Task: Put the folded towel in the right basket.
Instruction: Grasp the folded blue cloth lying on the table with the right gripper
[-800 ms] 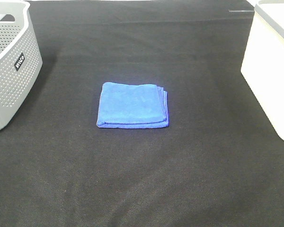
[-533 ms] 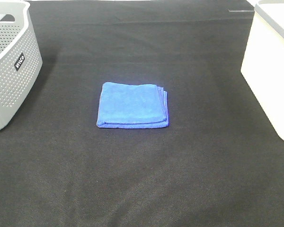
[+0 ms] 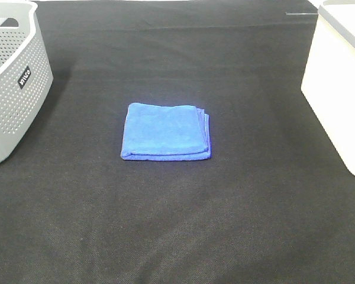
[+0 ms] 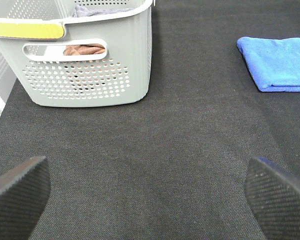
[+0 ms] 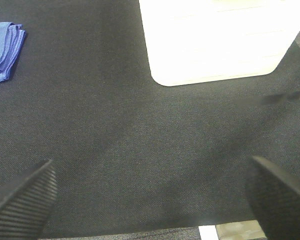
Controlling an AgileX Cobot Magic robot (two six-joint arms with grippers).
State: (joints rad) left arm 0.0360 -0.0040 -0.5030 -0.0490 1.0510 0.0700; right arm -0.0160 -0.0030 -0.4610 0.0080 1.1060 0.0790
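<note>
The folded blue towel (image 3: 165, 131) lies flat in the middle of the black table; it also shows in the left wrist view (image 4: 278, 63) and at the edge of the right wrist view (image 5: 3, 44). The white right basket (image 3: 340, 83) stands at the right edge, also in the right wrist view (image 5: 217, 40). My left gripper (image 4: 150, 197) is open and empty, well short of the towel. My right gripper (image 5: 152, 197) is open and empty, in front of the white basket. Neither gripper shows in the exterior high view.
A grey perforated basket (image 3: 12, 83) stands at the far left, with brown cloth inside in the left wrist view (image 4: 82, 49). The black cloth table (image 3: 177, 225) runs to its front edge in the right wrist view (image 5: 140, 231).
</note>
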